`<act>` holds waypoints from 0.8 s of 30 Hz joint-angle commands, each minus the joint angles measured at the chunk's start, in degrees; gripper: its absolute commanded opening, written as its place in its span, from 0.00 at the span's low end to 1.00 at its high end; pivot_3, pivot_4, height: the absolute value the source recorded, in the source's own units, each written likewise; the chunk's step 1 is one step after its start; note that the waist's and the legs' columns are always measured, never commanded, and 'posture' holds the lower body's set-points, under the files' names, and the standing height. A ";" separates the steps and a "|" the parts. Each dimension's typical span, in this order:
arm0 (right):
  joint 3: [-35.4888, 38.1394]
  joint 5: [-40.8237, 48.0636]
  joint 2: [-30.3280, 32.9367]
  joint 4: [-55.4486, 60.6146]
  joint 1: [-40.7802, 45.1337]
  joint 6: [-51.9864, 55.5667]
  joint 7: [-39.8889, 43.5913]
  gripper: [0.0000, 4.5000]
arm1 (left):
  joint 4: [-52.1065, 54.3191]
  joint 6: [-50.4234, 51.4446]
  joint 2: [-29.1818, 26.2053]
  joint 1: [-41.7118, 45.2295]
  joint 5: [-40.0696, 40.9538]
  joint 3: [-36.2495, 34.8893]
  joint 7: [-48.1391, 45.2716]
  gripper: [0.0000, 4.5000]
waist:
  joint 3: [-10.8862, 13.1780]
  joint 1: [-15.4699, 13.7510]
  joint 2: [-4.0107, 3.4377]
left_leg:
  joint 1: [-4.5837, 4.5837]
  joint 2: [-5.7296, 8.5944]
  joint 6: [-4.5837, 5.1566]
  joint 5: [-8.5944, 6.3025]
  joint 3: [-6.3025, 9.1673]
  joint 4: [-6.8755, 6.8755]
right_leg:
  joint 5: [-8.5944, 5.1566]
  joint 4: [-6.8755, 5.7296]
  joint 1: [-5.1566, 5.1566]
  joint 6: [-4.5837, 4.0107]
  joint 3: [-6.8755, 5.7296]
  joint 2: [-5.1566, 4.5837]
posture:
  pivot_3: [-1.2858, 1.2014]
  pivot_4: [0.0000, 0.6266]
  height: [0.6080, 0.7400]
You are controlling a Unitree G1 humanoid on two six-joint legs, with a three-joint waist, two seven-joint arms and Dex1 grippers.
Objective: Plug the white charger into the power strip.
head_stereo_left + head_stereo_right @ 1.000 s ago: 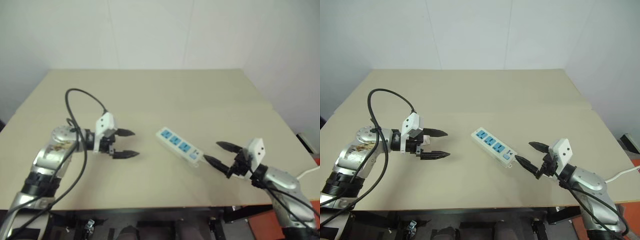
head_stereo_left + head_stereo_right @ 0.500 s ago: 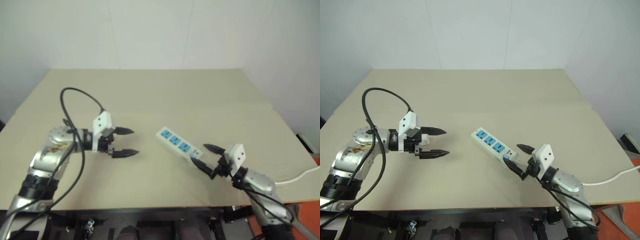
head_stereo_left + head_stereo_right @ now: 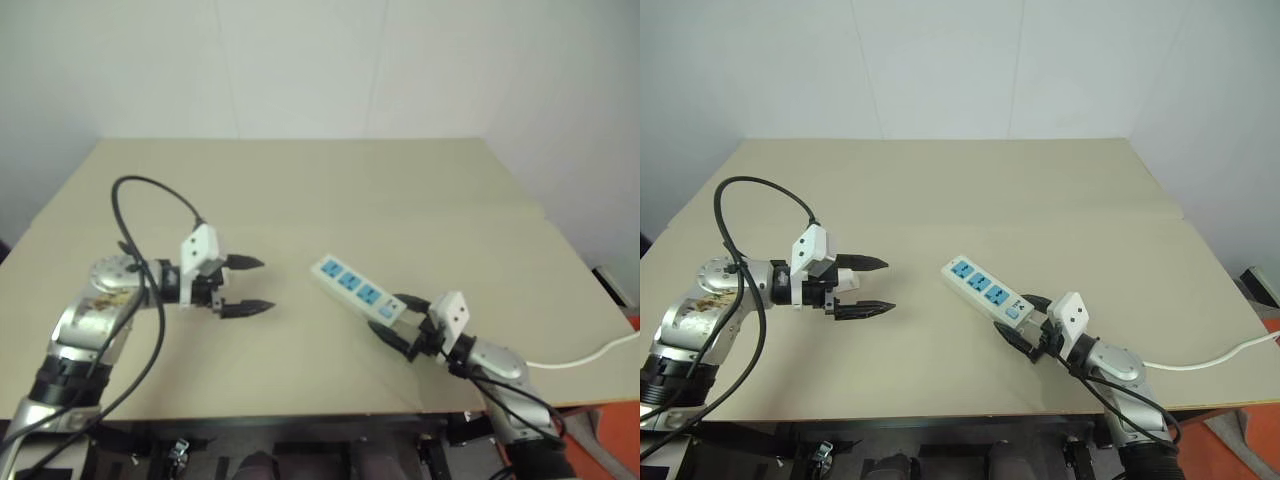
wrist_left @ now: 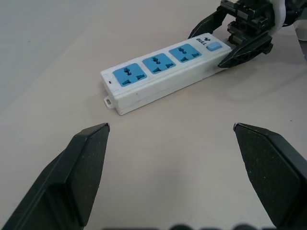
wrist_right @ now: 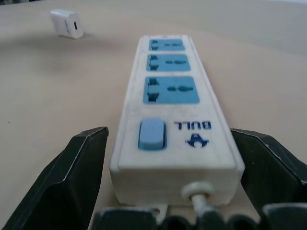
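Note:
The power strip [image 3: 355, 290] lies flat and slantwise on the tan table, its three blue socket faces up. My right gripper [image 3: 392, 318] is open and level. One black finger sits on each side of the strip's switch end [image 5: 152, 134], where the cord leaves; contact cannot be told. The white charger [image 5: 67, 23] is a small cube on the table beyond the strip's far end. My left gripper [image 3: 266, 285] hovers open and empty to the left of the strip, pointing at it. The strip [image 4: 163, 72] lies ahead of its fingers.
The strip's thin white cord [image 3: 585, 358] runs off the table's right edge. A black cable [image 3: 150, 200] loops up above my left wrist. Bare tabletop [image 3: 300, 190] stretches behind the strip to the white wall.
My right gripper has come down and leftward, from clear of the strip to straddling its switch end. It stays open. The left gripper has held its place.

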State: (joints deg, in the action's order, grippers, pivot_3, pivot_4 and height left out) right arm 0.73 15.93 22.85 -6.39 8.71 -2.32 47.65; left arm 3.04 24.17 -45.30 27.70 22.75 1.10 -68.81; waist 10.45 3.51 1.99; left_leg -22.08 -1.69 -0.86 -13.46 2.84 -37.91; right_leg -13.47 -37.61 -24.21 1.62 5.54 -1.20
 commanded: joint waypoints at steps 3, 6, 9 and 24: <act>1.26 0.98 -0.29 0.49 0.52 -1.43 -0.58 1.00 | 1.62 -0.10 -0.57 0.37 1.08 -1.77 0.20 1.00 | 0.00 0.01 0.00 | 0.00 0.00 0.00 0.00 0.00 0.00 | 0.00 0.00 0.00 -0.01 0.00 0.00 | 0.52 0.24 1.00; 1.58 1.37 -0.61 0.39 0.59 -0.87 -1.13 1.00 | 1.41 -0.18 -0.36 0.59 1.00 -1.60 0.31 1.00 | 0.00 0.02 0.00 | 0.00 0.00 0.00 0.00 0.01 0.00 | 0.00 0.00 0.00 0.00 0.00 0.00 | 0.52 0.24 1.00; 1.82 2.27 -0.92 0.18 0.68 0.30 -0.99 0.92 | 1.08 -0.40 -0.13 0.65 0.83 -1.38 0.42 1.00 | 0.00 0.02 0.00 | 0.00 0.00 0.00 0.00 0.00 0.00 | 0.00 0.00 0.00 -0.01 0.00 0.00 | 0.52 0.24 1.00; 0.22 6.43 7.76 4.25 0.69 -5.27 16.78 0.76 | -12.47 -9.48 -0.80 15.17 -4.03 2.00 -6.86 1.00 | 0.01 -0.51 0.01 | -0.02 0.04 0.00 0.00 0.00 -0.01 | 0.01 0.05 0.03 -0.01 -0.01 0.00 | 0.52 0.24 1.00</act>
State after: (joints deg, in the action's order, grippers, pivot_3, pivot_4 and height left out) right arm 0.82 19.45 29.62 -5.72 8.34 -4.23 59.59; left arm -6.19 18.30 -45.32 39.54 20.19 2.42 -73.00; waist 10.45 3.01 1.99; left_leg -22.09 -1.65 -0.85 -13.46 2.84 -37.92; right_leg -13.46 -37.54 -24.19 1.62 5.52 -1.20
